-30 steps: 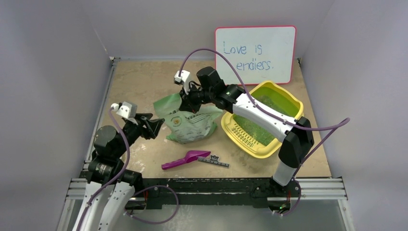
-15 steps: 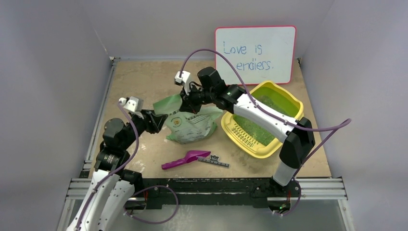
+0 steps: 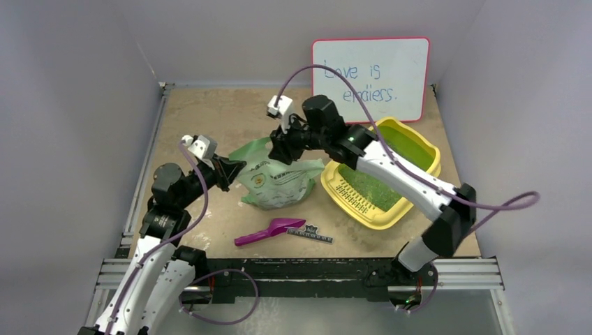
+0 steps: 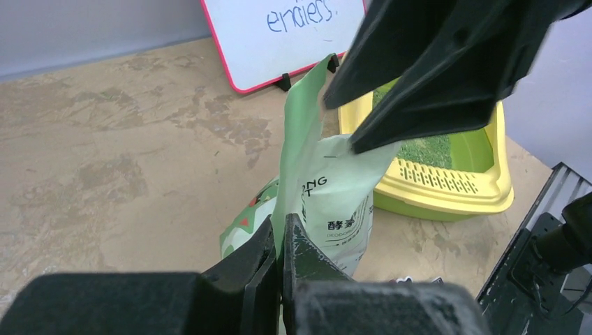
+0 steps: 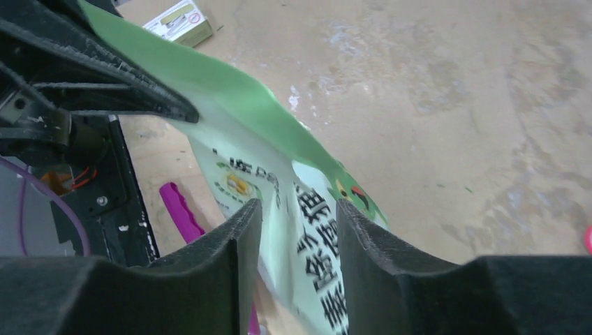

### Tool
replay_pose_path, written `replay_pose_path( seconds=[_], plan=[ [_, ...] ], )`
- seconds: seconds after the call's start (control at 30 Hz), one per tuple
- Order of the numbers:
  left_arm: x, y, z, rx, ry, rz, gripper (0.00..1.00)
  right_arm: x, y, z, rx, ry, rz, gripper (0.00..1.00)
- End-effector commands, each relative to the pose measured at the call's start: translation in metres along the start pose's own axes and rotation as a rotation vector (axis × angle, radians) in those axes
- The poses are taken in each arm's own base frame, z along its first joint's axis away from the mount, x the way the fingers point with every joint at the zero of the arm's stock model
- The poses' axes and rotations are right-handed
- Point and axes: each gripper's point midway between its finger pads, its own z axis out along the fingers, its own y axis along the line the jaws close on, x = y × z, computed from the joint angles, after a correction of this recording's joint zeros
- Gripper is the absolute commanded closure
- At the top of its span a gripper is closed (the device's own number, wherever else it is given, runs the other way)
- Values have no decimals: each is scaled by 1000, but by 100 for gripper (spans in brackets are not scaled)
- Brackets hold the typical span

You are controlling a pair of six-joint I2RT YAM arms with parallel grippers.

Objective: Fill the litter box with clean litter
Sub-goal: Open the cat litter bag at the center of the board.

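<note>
The yellow litter box (image 3: 419, 199) sits at the right, with green clean litter (image 3: 368, 187) lying inside it. The left wrist view shows the same litter box (image 4: 447, 187) and litter (image 4: 434, 149) behind the bag. A pale green printed bag (image 3: 278, 183) stands between the arms. My left gripper (image 3: 231, 169) is shut on the bag's left top edge, and its jaws (image 4: 282, 229) pinch the thin film of the bag (image 4: 335, 202). My right gripper (image 3: 283, 149) hangs over the bag top, open. Its fingers (image 5: 299, 209) straddle the bag (image 5: 272, 139) without pinching it.
A magenta scoop (image 3: 269, 229) and a small black ruler (image 3: 310, 234) lie near the front edge. A red-framed whiteboard (image 3: 370, 78) leans on the back wall behind the litter box. Grey walls close in both sides.
My left gripper reached right and shut on the bag's edge. My right gripper let go of the bag top, opened and drew slightly right and back.
</note>
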Motion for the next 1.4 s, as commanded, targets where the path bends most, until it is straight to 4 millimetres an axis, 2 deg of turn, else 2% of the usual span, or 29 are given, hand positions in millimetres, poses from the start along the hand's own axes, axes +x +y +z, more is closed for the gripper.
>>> replay_pose_path(
  seconds=[0.0,0.2,0.3,0.4,0.5,0.67,0.83,0.97,1.03,1.13,1.23,1.3,1.37],
  plan=[
    [-21,-12,-8,47,-44,107,100,-22,-13,-50,139,-112,4,49],
    [-20,-15,-8,64,-39,109,100,9,-31,-84,147,-142,140,37],
    [-21,-18,-9,77,-32,108,100,18,-16,-97,2,-202,127,20],
    [-22,-20,-9,88,-32,108,100,24,-9,-101,-33,-236,106,7],
    [-22,-21,-9,91,-27,105,100,25,-5,-99,-94,-231,91,6],
    [-21,-22,-11,96,-13,108,100,23,8,-88,-277,-188,62,14],
    [-22,-21,-12,86,-8,113,100,33,25,-83,-480,-86,46,39],
    [-24,-16,-12,56,-11,118,100,42,29,-82,-514,-48,37,55],
    [-26,-14,-11,43,-19,115,100,46,32,-83,-525,-39,44,59],
    [-29,-13,-10,39,-28,110,100,51,37,-81,-525,-23,46,59],
    [-30,-12,-9,31,-30,103,100,59,43,-70,-505,29,31,59],
    [-31,-11,-9,20,-31,98,100,65,51,-62,-502,67,8,63],
    [-32,-9,-10,8,-34,95,100,71,57,-55,-481,106,-33,80]
  ],
)
